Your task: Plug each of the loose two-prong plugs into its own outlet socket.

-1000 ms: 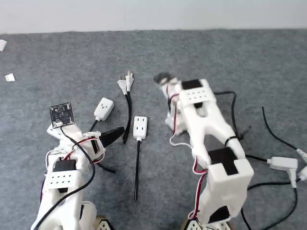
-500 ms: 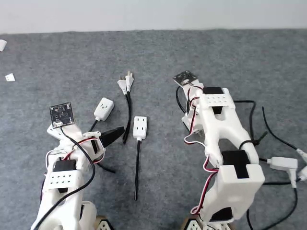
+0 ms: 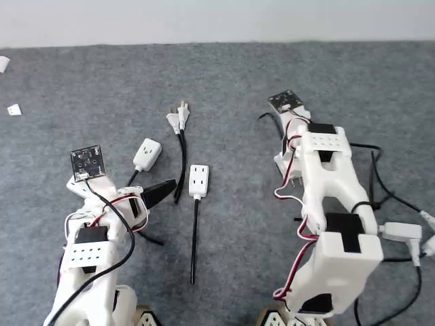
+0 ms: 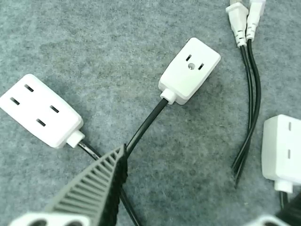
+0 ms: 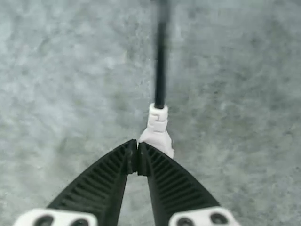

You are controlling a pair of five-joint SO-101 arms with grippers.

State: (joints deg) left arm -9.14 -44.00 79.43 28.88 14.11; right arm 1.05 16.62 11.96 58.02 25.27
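light: bright, even, diffuse
shadows: faint, soft-edged, close under outlet socket [image 4: 189, 70]
highlights: white plastic nearly washed out

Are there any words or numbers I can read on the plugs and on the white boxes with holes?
No text here can be read.
On the white single outlet socket: slots only, no print.
On the white multi-slot outlet block: no print.
On the pair of white two-prong plugs: no print.
On the white plug on a black cord at the right gripper: no print.
On the small black circuit board on the left arm: tiny marks, too small to read.
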